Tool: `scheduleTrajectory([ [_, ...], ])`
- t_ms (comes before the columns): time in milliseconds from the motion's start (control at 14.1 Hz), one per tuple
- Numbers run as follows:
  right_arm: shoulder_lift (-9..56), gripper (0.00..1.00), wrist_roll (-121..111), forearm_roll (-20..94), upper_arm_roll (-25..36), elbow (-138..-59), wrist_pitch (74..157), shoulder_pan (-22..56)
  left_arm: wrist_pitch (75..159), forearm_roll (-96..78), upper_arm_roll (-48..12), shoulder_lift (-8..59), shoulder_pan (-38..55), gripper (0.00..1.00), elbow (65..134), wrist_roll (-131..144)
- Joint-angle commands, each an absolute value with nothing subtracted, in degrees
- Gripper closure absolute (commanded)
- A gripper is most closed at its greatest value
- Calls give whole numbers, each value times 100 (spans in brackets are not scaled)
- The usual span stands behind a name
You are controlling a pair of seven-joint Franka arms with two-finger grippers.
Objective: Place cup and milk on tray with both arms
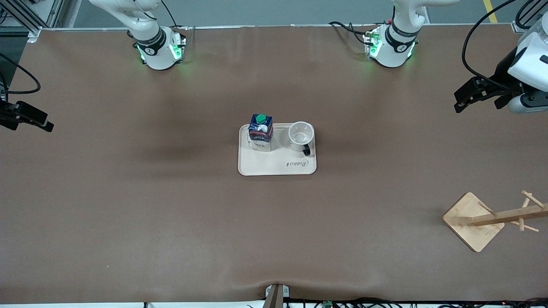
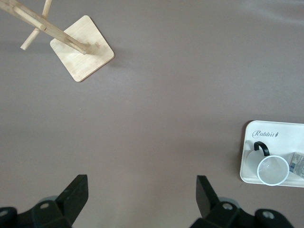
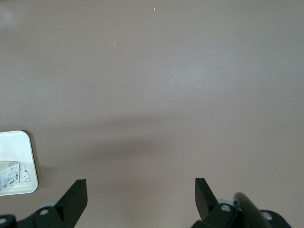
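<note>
The cream tray lies at the middle of the table. On it the dark blue milk stands upright at the right arm's end, and the white cup stands beside it at the left arm's end, its black handle toward the front camera. My left gripper hangs open and empty over bare table at the left arm's end. My right gripper hangs open and empty over the right arm's end. The left wrist view shows its gripper, the cup and the tray. The right wrist view shows its gripper and a tray corner.
A wooden rack with a square base and pegs stands near the front camera at the left arm's end of the table, also seen in the left wrist view. Brown tabletop surrounds the tray on all sides.
</note>
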State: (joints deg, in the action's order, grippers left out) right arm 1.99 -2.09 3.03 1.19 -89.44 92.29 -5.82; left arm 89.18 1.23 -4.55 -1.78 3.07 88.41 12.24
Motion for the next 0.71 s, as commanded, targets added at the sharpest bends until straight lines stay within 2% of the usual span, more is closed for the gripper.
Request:
scheduleTrajectory([
  [0,149,0,-255,325,18,-8930,9141,-703,8798,35,-457,-202,272,0,8780,1090],
  [640,149,0,-246,325,17,-8930,9132,-703,8719,35,-439,-202,211,0,8771,1081],
])
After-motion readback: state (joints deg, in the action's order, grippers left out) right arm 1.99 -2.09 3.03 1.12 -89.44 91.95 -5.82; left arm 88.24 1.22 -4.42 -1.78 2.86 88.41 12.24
